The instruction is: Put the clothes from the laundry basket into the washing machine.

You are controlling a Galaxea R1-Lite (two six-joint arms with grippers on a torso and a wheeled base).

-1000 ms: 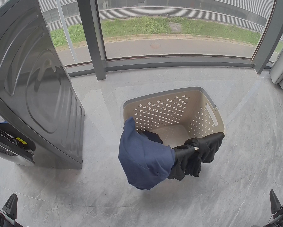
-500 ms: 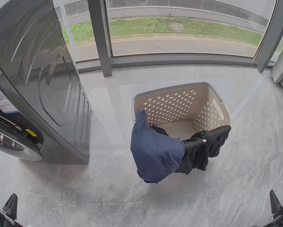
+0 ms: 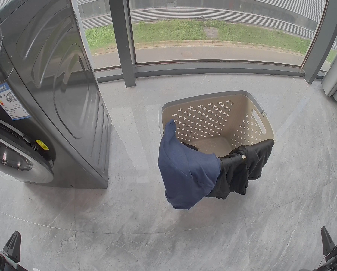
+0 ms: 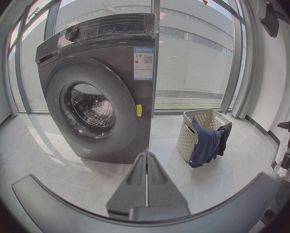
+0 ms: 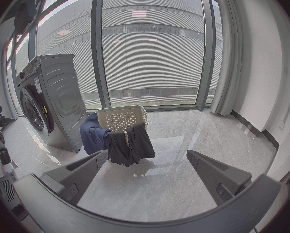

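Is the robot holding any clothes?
No. The left gripper is shut on nothing, the right gripper is open and empty; the clothes hang on the basket.

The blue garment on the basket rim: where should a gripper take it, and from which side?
Probably at the raised peak of the blue garment over the laundry basket rim, from above: it stands up free, while the rest hangs down outside the wall.

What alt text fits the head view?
A beige laundry basket stands on the grey floor with a blue garment and a black garment draped over its near rim. A dark washing machine stands to its left, apart from it, with a tall window behind both.
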